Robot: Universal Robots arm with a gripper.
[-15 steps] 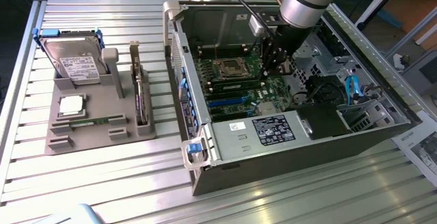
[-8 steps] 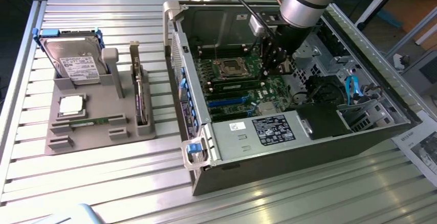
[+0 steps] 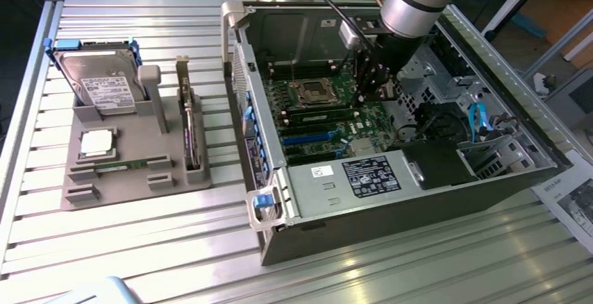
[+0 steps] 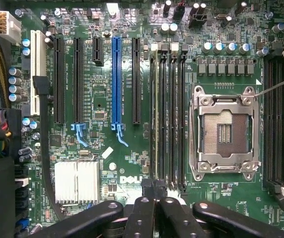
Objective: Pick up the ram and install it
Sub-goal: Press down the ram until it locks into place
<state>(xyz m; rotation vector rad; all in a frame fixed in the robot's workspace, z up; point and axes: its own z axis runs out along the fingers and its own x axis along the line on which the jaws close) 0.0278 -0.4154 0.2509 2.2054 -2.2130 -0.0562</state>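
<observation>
The ram (image 4: pixel 154 119) is a thin green stick seen edge-on. It stands in the memory slot furthest from the empty processor socket (image 4: pixel 224 131). In the exterior view the ram (image 3: pixel 320 114) is a dark green strip on the motherboard inside the open computer case (image 3: pixel 371 214). My gripper (image 4: pixel 155 187) is shut, its black fingers (image 4: pixel 142 208) pressed together right at one end of that slot. I cannot tell whether they touch the stick. The exterior view has the gripper (image 3: pixel 373 96) reaching down into the case beside the socket.
A grey holder (image 3: pixel 139 144) at the exterior view's left carries a hard drive (image 3: pixel 102 82), a silver processor chip (image 3: pixel 97 142), an upright card (image 3: pixel 190 137) and a short green strip (image 3: pixel 125 167). Blue and black expansion slots (image 4: pixel 116 79) flank the memory slots. Cables (image 3: pixel 477 120) fill the case's right.
</observation>
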